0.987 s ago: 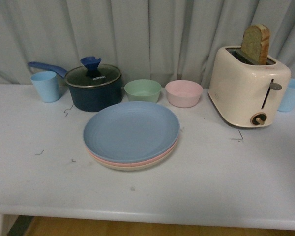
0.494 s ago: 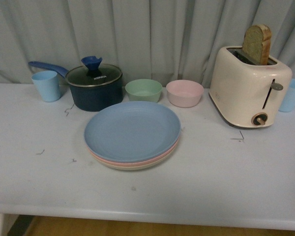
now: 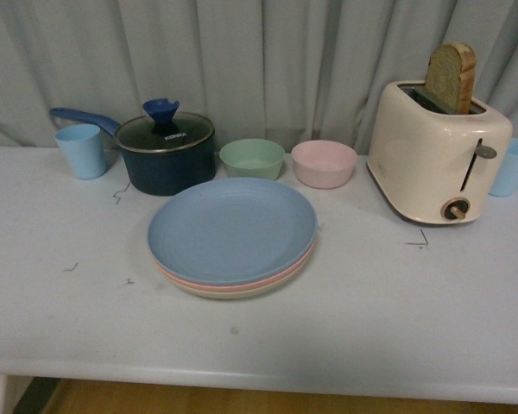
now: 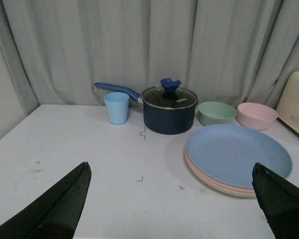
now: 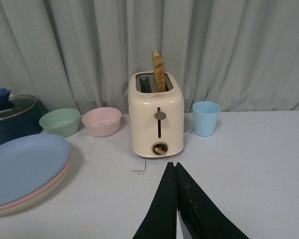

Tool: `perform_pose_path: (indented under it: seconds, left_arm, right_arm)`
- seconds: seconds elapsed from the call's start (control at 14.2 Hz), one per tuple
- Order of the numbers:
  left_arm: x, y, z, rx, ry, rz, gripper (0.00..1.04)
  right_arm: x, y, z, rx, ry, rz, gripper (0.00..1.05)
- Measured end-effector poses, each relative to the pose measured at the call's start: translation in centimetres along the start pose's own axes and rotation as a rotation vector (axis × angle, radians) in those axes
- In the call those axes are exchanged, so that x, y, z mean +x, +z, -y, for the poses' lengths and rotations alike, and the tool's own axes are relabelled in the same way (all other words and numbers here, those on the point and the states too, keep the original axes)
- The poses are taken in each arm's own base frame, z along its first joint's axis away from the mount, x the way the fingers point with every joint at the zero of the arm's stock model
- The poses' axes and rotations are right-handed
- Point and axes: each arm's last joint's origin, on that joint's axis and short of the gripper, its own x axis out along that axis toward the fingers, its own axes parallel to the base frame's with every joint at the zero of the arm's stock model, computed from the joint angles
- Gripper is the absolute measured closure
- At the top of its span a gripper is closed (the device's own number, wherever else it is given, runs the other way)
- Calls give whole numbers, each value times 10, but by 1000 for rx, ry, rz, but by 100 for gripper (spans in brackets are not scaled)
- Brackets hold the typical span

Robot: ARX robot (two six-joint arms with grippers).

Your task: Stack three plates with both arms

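Three plates lie in one stack at the middle of the table: the blue plate [image 3: 231, 228] on top, the pink plate [image 3: 242, 285] under it, the cream plate [image 3: 233, 293] at the bottom. The stack shows too in the left wrist view, blue plate [image 4: 236, 154] uppermost, and in the right wrist view [image 5: 25, 169]. Neither arm appears in the front view. My left gripper [image 4: 172, 172] is open with nothing between its fingertips [image 4: 65, 199], held back from the stack. Shut and empty, my right gripper [image 5: 172, 167] hovers in front of the toaster.
Behind the stack stand a dark blue lidded pot [image 3: 164, 151], a green bowl [image 3: 252, 159] and a pink bowl [image 3: 323, 163]. A light blue cup [image 3: 79, 150] is far left. A cream toaster [image 3: 436, 147] holding bread [image 3: 451, 78] and another blue cup [image 3: 511, 166] are at right.
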Motion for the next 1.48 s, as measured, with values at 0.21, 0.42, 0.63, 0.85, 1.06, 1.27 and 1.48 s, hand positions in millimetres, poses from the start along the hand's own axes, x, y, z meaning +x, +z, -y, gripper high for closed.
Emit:
perform_pose_path:
  seconds: [0.21, 0.42, 0.63, 0.85, 1.06, 1.27, 1.48]
  left_arm:
    - [0, 0, 0, 0, 0, 0, 7]
    - [0, 0, 0, 0, 0, 0, 7]
    - [0, 0, 0, 0, 0, 0, 7]
    - [0, 0, 0, 0, 0, 0, 7]
    - [0, 0, 0, 0, 0, 0, 7]
    - [0, 0, 0, 0, 0, 0, 7]
    - [0, 0, 0, 0, 0, 0, 7]
  right_arm:
    - [-8, -4, 0, 0, 0, 4, 103]
    - [-14, -11, 0, 0, 0, 11, 103]
    - [-19, -10, 0, 0, 0, 16, 103]
    - [-24, -10, 0, 0, 1, 21, 103]
    - [-26, -10, 0, 0, 0, 16, 103]
    - [-35, -17, 0, 0, 1, -40, 103]
    - [-39, -13, 0, 0, 0, 10, 103]
